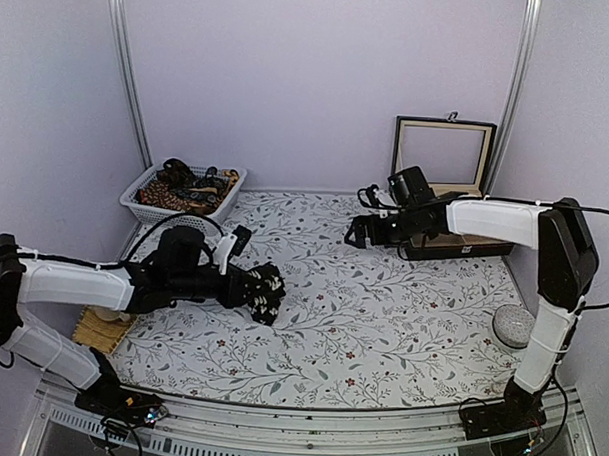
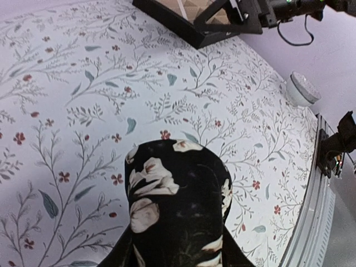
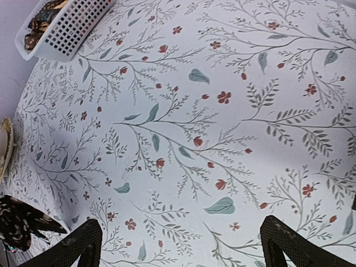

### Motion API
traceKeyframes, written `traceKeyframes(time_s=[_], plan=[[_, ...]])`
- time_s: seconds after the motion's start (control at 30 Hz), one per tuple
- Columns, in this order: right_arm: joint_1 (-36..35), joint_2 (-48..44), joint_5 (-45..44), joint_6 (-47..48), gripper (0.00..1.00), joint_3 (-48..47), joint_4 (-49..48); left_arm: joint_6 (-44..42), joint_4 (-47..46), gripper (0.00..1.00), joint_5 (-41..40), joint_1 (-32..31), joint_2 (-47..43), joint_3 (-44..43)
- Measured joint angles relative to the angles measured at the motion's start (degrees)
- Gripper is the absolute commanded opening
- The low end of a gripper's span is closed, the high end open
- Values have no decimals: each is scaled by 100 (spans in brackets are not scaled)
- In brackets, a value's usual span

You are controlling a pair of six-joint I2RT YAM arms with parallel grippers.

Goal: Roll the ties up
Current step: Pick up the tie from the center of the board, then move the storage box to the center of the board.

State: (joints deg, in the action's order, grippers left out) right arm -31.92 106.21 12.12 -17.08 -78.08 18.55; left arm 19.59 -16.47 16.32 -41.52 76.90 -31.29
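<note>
**Black flowered tie in left grip, right jaws wide**

White tablecloth [image 1: 381,321] with grey sprigs and small red flowers; plain lilac walls [image 1: 320,78] on three sides. White plastic basket [image 1: 146,194] sits behind the left gripper [image 1: 254,288] and holds a heap of brown-orange ties [image 1: 186,189]. Bamboo mat [image 1: 99,331] lies under the left arm, near edge. Dark wooden box [image 1: 474,249], lid up, is just behind the right gripper [image 3: 181,250]. White round bowl [image 1: 512,325] lies well to that gripper's right. Left arm is stretched low toward centre, clamped on a bunched black tie [image 2: 175,206] with pale flowers that hides its fingers. Right arm reaches in over the cloth, fingers [image 3: 78,247] spread wide, holding nothing.
</note>
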Motion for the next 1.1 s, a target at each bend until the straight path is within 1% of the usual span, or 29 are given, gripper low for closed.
traceKeyframes(time_s=[0.1, 0.2, 0.3, 0.5, 0.6, 0.7, 0.9, 0.97, 1.1], plan=[[275, -24, -304, 26, 100, -153, 234, -85, 236, 0, -216, -4, -74, -442], [772, -24, -529, 24, 100, -361, 527, -197, 435, 0, -369, -7, -197, -752], [1392, -24, -739, 15, 100, -785, 931, -289, 658, 0, -490, -11, -330, -1027], [2295, 13, -979, 31, 100, -1884, 1493, -391, 1040, 0, -811, -13, -492, -1499], [2538, 197, -1038, 57, 98, -2376, 1631, -452, 1156, 0, -866, -13, -516, -1644], [2691, 562, -1064, 96, 94, -2734, 1753, -483, 1213, 0, -929, -13, -516, -1722], [2824, 1215, -1099, 166, 79, -2946, 2048, -457, 1296, 0, -955, -13, -516, -1729], [2852, 1447, -1163, 173, 78, -3051, 2127, -433, 1300, 0, -955, -13, -516, -1729], [2894, 1700, -1405, 184, 77, -3067, 2280, -337, 1305, 0, -960, -13, -520, -1729]])
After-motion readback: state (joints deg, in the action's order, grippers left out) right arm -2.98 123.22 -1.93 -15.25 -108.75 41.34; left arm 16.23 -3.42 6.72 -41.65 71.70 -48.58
